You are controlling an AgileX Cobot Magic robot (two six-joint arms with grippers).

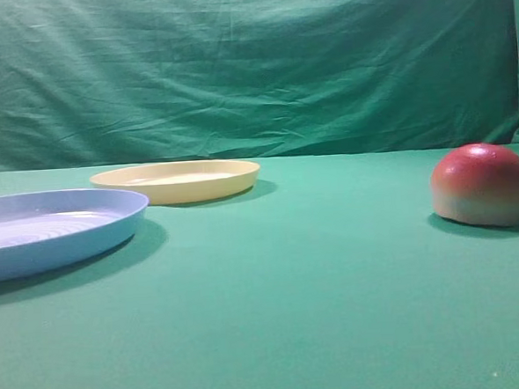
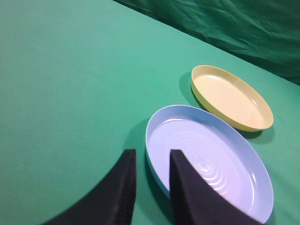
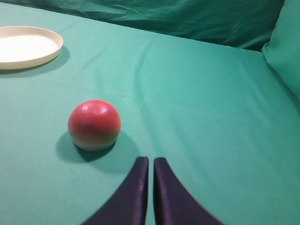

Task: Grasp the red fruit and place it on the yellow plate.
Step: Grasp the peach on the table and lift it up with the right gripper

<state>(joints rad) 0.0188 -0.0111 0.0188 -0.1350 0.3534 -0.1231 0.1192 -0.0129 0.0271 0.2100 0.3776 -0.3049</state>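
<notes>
Fruit sits flat side down on the green cloth, ahead of and to the left of the right gripper, whose fingers are pressed nearly together and touch nothing; the approach has not begun. The left gripper hangs with fingers slightly apart over the near rim of the blue plate, the yellow plate beyond. Next, I judge, the right fingers must spread, swing left and forward, then straddle the dome.

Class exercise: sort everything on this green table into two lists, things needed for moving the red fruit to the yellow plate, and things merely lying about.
Needed:
red fruit
yellow plate
right pincer, nearest the fruit, jaws nearly together

Lying about:
light-blue plate
left pincer, empty
</notes>
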